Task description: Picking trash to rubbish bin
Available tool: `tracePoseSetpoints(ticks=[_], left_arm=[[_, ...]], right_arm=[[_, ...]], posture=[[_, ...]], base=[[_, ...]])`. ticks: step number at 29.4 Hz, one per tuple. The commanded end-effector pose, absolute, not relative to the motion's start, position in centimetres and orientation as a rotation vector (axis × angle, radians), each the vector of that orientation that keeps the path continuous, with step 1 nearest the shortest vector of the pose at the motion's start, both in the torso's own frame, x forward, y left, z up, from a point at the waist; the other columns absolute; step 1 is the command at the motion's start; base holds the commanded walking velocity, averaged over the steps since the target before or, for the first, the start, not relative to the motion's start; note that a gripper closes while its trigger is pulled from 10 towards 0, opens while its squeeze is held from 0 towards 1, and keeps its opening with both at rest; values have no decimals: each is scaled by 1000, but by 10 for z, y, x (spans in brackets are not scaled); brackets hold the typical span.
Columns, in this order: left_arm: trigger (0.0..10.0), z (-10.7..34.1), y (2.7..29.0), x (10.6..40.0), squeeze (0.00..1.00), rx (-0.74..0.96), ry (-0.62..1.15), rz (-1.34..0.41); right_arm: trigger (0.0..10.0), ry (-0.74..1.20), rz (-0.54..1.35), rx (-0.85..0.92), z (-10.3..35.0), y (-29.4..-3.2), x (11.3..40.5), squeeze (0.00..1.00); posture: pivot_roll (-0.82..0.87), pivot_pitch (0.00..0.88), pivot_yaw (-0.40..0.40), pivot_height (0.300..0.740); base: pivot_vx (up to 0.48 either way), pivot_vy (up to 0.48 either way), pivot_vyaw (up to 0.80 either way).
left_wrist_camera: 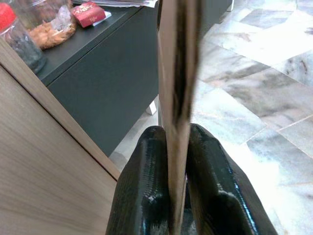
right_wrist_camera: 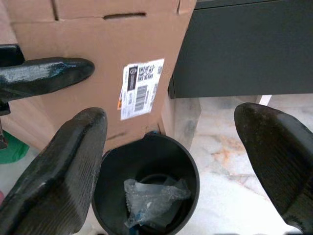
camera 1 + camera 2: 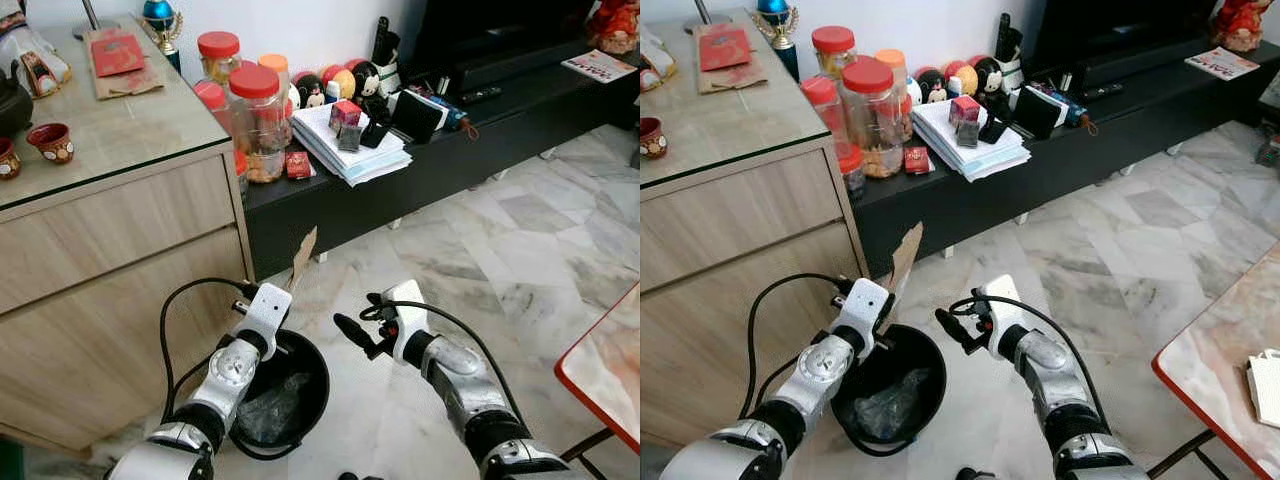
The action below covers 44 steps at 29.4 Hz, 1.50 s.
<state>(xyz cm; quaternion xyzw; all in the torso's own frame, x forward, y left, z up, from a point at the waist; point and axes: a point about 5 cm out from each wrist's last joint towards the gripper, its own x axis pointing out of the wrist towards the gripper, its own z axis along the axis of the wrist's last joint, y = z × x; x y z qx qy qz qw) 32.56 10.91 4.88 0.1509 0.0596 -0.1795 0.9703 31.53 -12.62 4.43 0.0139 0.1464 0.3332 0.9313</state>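
Left wrist view shows the left gripper (image 1: 177, 196) with its two glossy black fingers (image 1: 146, 191) pressed flat against both faces of a thin sheet of brown cardboard (image 1: 177, 73), seen edge-on and running straight away from the wrist. From the right wrist view that cardboard (image 2: 98, 58) is a broad, matte flattened box panel with a slot cut near its far edge and a white barcode label (image 2: 142, 88); it stands upright, its long side vertical, rising just above the rim of a round black rubbish bin (image 2: 190, 166). Crumpled clear plastic (image 2: 154, 198) lies inside the bin. The right gripper (image 3: 958, 330) hovers beside the bin over the veined marble floor (image 3: 1120, 260), its fingers spread wide and holding nothing.
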Motion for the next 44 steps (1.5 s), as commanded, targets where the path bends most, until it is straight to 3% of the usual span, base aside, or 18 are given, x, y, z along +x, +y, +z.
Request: tracePoseSetpoints(ticks=[1, 15, 16, 21, 26, 27, 29, 37, 43, 44], left_arm=[[10000, 49, 106, 325, 1000, 285, 118, -377], [10000, 40, 113, 320, 1000, 276, 157, -356], [10000, 33, 117, 316, 0, 278, 192, -344], [10000, 7, 139, 297, 0, 238, 317, -207], [10000, -45, 179, 237, 0, 197, 572, 43], [10000, -45, 179, 237, 0, 197, 572, 43], [10000, -62, 188, 209, 0, 175, 667, 102], [10000, -85, 194, 168, 0, 152, 832, 158], [10000, -89, 193, 161, 0, 145, 875, 170], [10000, -90, 192, 159, 0, 142, 884, 175]], right_arm=[[10000, 310, 683, 33, 42, -128, 312, 0], [10000, 302, 657, 46, 43, -132, 313, 0], [10000, 308, 629, 37, 41, -135, 313, 0], [10000, 339, 518, 39, 32, -152, 310, 0], [10000, 475, 322, 34, 5, -188, 291, 0], [10000, 475, 322, 34, 5, -188, 291, 0], [10000, 540, 270, 37, -8, -199, 277, 0], [10000, 708, 126, 64, -38, -219, 241, 0], [10000, 773, 65, 64, -50, -225, 224, 0], [10000, 813, 24, 90, -58, -227, 211, 0]], posture=[[-57, 139, -83, 740], [-45, 123, -90, 740], [-44, 123, -88, 740], [-44, 118, -83, 740], [-37, 105, -81, 740], [-37, 105, -81, 740], [-25, 101, -82, 740], [-14, 85, -78, 740], [-13, 81, -75, 740], [-6, 69, -67, 740]], base=[[0, 0, 0], [0, 0, 0], [0, 0, 0], [0, 0, 0], [0, 0, 0], [0, 0, 0], [0, 0, 0], [0, 0, 0], [0, 0, 0], [0, 0, 0]])
